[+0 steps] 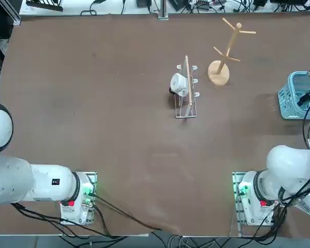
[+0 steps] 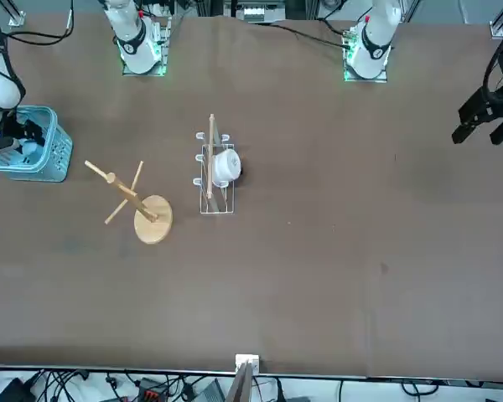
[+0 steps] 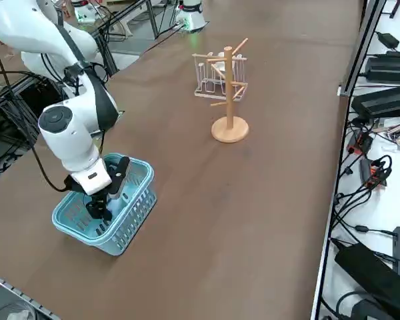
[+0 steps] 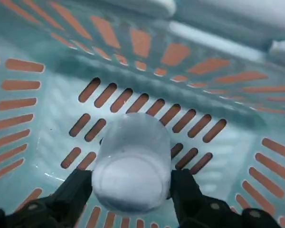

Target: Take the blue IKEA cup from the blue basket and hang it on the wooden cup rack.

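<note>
Cup [image 4: 133, 147] (wrist view only) sits in basket [image 4: 52, 109] — right end effector [image 4: 131, 178] spread around it.

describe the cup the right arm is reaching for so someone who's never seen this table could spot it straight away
Find the turquoise slotted basket that the right arm reaches down into. Inside it, between the open fingers of the right gripper, lies a small pale blue cup. The white cup with a dark base hangs on the metal wire rack instead.
</note>
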Controlling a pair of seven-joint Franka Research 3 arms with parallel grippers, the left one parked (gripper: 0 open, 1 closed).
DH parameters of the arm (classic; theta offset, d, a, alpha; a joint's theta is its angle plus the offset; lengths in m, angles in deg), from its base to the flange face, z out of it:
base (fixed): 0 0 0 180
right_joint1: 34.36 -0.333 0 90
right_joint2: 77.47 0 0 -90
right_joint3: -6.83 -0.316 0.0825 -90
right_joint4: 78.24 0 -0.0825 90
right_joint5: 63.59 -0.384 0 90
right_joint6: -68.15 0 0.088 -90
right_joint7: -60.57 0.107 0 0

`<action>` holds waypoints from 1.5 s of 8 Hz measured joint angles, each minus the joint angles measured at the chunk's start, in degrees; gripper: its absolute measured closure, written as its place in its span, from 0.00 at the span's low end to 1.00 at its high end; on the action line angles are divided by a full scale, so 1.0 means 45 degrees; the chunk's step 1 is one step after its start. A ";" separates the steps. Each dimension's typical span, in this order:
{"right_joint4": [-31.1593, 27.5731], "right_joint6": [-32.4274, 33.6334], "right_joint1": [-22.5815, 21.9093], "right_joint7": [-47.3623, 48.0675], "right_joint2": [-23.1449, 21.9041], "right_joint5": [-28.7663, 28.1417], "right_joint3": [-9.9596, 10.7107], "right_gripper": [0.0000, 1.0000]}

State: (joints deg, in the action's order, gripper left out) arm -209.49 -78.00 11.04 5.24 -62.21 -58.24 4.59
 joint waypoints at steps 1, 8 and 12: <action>0.0000 -0.0011 0.0000 -0.0008 0.0001 0.0000 -0.0006 0.00; 0.0017 -0.0040 0.0001 -0.0040 -0.0001 0.0000 -0.0038 0.13; 0.0225 -0.0088 -0.0005 -0.0057 -0.0111 0.0001 -0.0220 0.16</action>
State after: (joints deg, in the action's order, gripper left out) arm -208.47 -78.40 11.01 4.99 -62.71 -58.24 3.60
